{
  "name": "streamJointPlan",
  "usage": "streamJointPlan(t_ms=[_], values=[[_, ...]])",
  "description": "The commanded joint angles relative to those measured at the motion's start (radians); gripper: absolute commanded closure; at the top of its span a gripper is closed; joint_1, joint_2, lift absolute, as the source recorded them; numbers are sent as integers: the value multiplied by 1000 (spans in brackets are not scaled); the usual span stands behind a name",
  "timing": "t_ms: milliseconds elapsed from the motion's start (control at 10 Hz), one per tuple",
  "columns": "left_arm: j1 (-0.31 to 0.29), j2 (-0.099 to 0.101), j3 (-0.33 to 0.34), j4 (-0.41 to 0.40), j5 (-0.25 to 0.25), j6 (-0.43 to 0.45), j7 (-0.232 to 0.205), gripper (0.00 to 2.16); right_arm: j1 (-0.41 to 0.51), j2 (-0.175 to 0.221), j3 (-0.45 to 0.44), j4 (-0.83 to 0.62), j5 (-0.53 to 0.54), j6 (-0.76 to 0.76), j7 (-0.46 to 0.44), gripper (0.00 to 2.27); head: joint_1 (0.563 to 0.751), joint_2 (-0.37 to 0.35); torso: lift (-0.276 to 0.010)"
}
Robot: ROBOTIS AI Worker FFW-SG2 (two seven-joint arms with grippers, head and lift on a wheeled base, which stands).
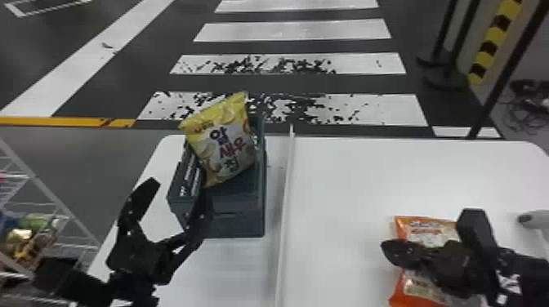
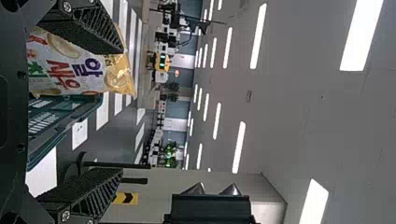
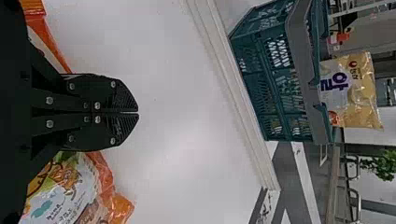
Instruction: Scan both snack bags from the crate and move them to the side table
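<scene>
Poor centring could make the left fingers [image 2: 88,28], apart, tip the yellow bag [image 1: 222,139] from its crate [image 1: 241,224]; the right fingers [image 3: 100,95], together, could crush the orange bag [image 1: 429,232] if lowered.

In the head view, a wire rack [image 1: 49,200] with packages [image 1: 25,245] stands at eight o'clock. White floor stripes [image 1: 292,32] lie at twelve o'clock, black posts [image 1: 446,32] and one yellow-black pole [image 1: 490,47] at two o'clock.

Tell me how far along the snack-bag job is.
Looks done: the orange plastic snack bag lies on the white table; scanned or not, I cannot tell. In hand: nothing; the left end effector is open, the right end effector shut and empty. Yet to move: the yellow plastic snack bag, standing in the dark green plastic crate.
</scene>
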Motion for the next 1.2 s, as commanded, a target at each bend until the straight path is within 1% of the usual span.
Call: streamJointPlan(t_ms=[0,300,500,600,700,800,900,1100], values=[[0,-1,0,4,0,0,0,100,-8,-23,0,13,3,-2,2,2256,695,96,-99],[0,-1,0,6,0,0,0,100,-13,-43,-18,39,9,-17,17,2256,695,64,-99],[0,-3,0,9,-1,0,0,100,-8,-39,-28,22,-32,-23,19,2256,695,51,-99],[0,-3,0,9,-1,0,-2,100,4,-28,-37,-12,-52,-20,20,2256,695,52,-99],[0,-3,0,9,-1,0,0,100,18,-23,-55,-58,-95,-2,19,2256,695,59,-99],[0,-5,3,9,-1,0,0,100,42,3,-110,-116,-117,17,19,2256,695,69,-99],[0,-5,3,10,-1,0,0,100,71,4,-150,-173,-138,51,19,2256,695,72,-99],[-5,-3,2,18,-1,0,-2,100,165,6,-227,-259,-137,54,20,2256,695,55,-99]])
